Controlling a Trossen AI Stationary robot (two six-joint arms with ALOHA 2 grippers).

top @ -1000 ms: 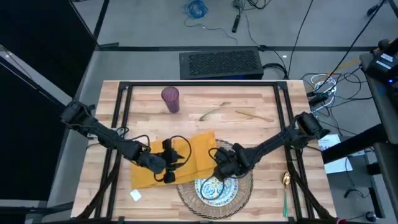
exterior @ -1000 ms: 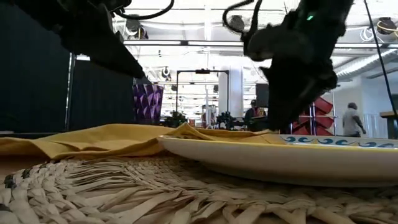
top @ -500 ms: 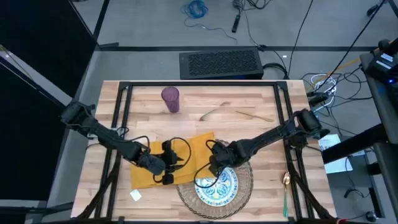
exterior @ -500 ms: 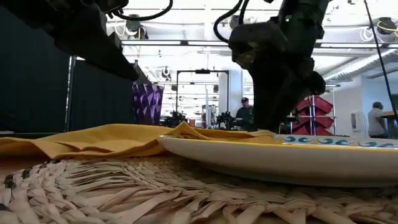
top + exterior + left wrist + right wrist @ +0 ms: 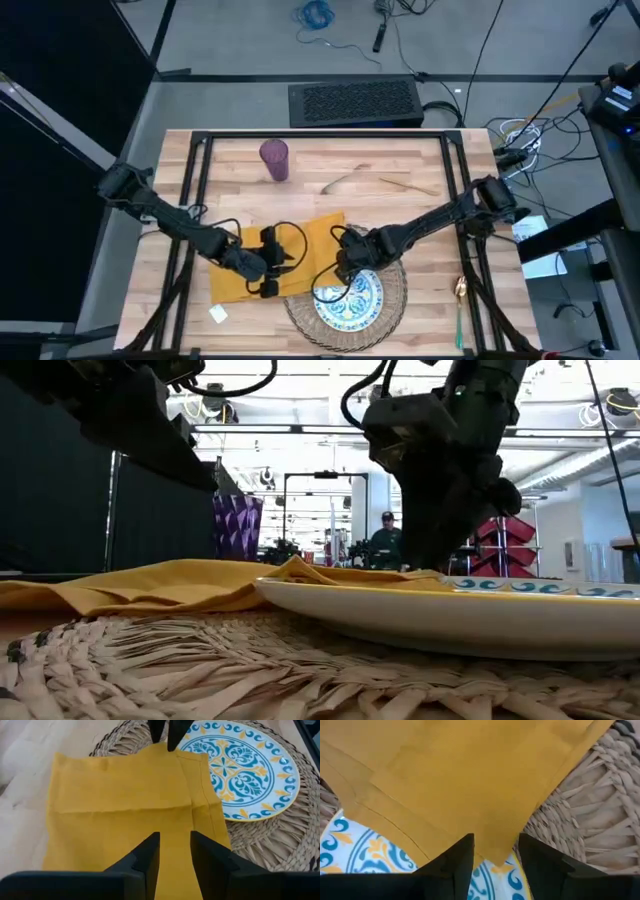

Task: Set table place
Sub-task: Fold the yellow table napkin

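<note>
The yellow napkin (image 5: 300,250) lies flat on the table, its right corner (image 5: 192,757) over the straw mat (image 5: 395,290) and the rim of the patterned plate (image 5: 355,300). My right gripper (image 5: 496,845) stands open, pointing down, with that corner between its fingers. My left gripper (image 5: 175,842) hangs open with a narrow gap above the napkin's middle, clear of it in the low view. The purple tumbler (image 5: 274,160) stands at the far left. My right gripper has its fingertips low at the napkin's corner (image 5: 495,852) where it overlaps the plate's rim, one finger on each side. Whether they touch the cloth, I cannot tell.
Two gold pieces of cutlery (image 5: 345,181) (image 5: 408,184) lie at the far middle of the table. A teal-handled spoon (image 5: 459,305) lies by the right edge. A small white tag (image 5: 218,313) sits near the front left. Bare wood shows left of the napkin.
My right gripper has moved toward the table's left edge, from over the mat to the napkin's corner at the plate's rim, then held still. The napkin has stayed flat.
</note>
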